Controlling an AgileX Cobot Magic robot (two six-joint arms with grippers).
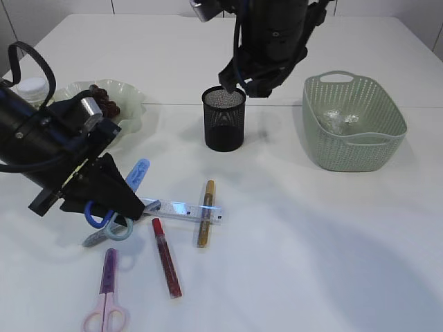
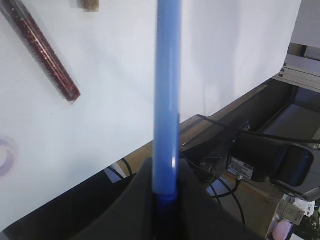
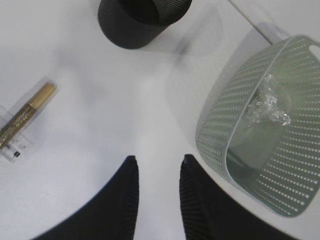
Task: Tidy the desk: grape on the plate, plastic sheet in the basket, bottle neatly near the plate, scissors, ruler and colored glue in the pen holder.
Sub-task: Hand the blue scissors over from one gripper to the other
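Scissors with blue handles point(image 1: 111, 220) were clamped between the closed jaws of the left gripper point(image 1: 114, 207), low over the near-left part of the white table point(image 1: 311, 235); the left wrist view showed a blue part of them point(image 2: 166, 100) running straight up from between the jaws. A second, pink-and-purple pair of scissors point(image 1: 106, 294) lay flat near the front edge. Just right of the left gripper, the clear ruler point(image 1: 183, 209) lay across the table with the gold glue stick point(image 1: 205, 213) crossing it, and the red glitter glue stick point(image 1: 166, 257) lay beside them. The black mesh pen holder point(image 1: 223, 119) stood upright at mid-table. The right gripper point(image 1: 252, 86) hung above and just right of it, its jaws parted a little and holding nothing. The crumpled plastic sheet point(image 1: 340, 122) sat inside the green basket point(image 1: 353, 155) on the right. Dark grapes point(image 1: 104, 102) rested on the pale green plate point(image 1: 131, 97) at the far left, with a white bottle cap point(image 1: 31, 87) showing just behind the left arm.
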